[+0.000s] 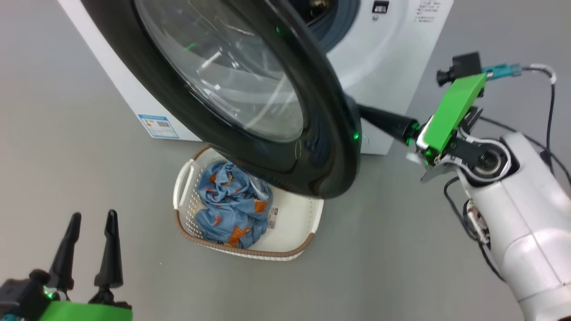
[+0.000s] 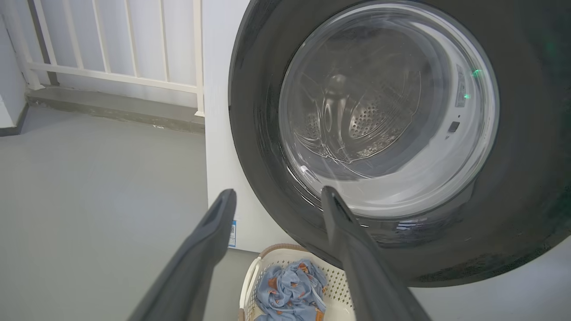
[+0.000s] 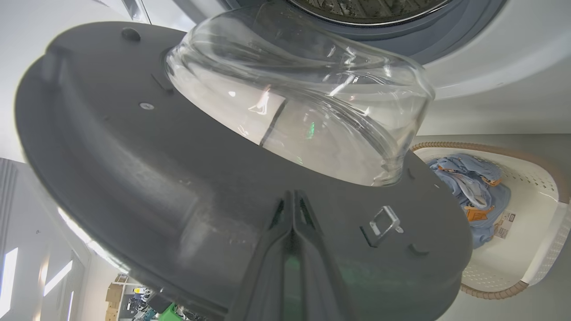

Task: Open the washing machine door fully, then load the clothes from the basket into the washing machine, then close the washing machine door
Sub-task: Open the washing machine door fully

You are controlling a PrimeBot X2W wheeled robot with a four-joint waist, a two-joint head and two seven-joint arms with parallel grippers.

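The white washing machine (image 1: 383, 53) stands at the top of the head view. Its glossy black door (image 1: 330, 147) with the clear glass bowl (image 3: 312, 111) is swung partly open and hangs over the basket (image 1: 285, 255). My right gripper (image 1: 363, 111) is shut, and its tips (image 3: 292, 196) rest against the door's grey inner face (image 3: 134, 178) near the rim, holding nothing. Light blue clothes (image 1: 227, 200) with orange figures lie in the cream basket (image 3: 539, 209). At the lower left my left gripper (image 1: 91, 218) is open and empty, pointing toward the door's front (image 2: 526, 178) and the basket (image 2: 250, 276).
Grey floor surrounds the machine and basket. A blue sticker (image 1: 158, 126) sits low on the machine's front. A white railing (image 2: 111, 53) on a raised ledge stands behind and to the left. Black cables (image 1: 551, 111) trail beside my right arm.
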